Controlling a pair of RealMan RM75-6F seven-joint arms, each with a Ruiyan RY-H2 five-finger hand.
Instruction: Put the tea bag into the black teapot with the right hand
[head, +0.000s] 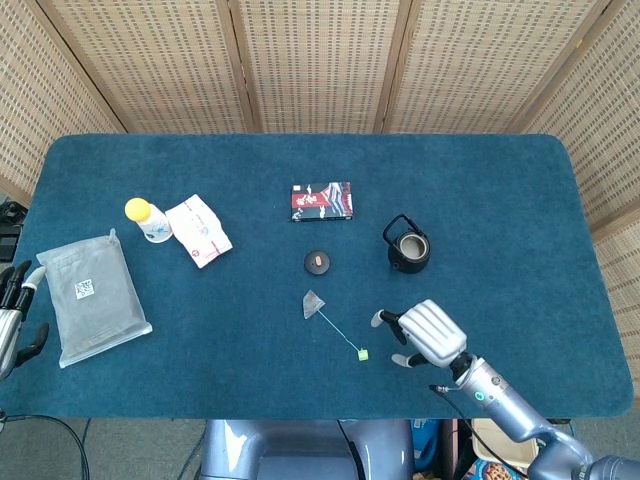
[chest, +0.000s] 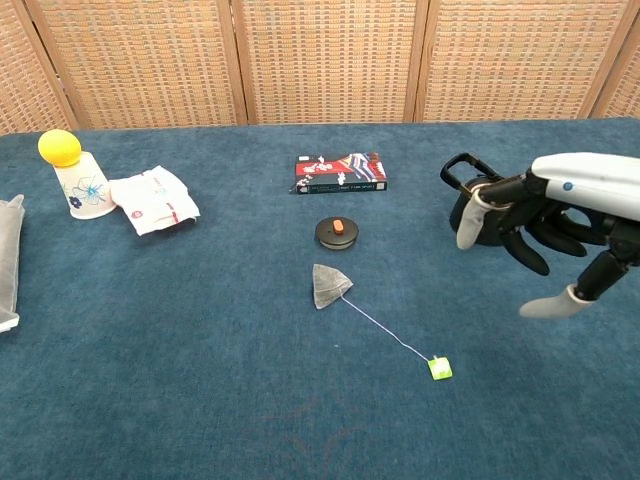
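Head view looks straight down; chest view faces forward, low; both share the table.

Matt blue cloth on table
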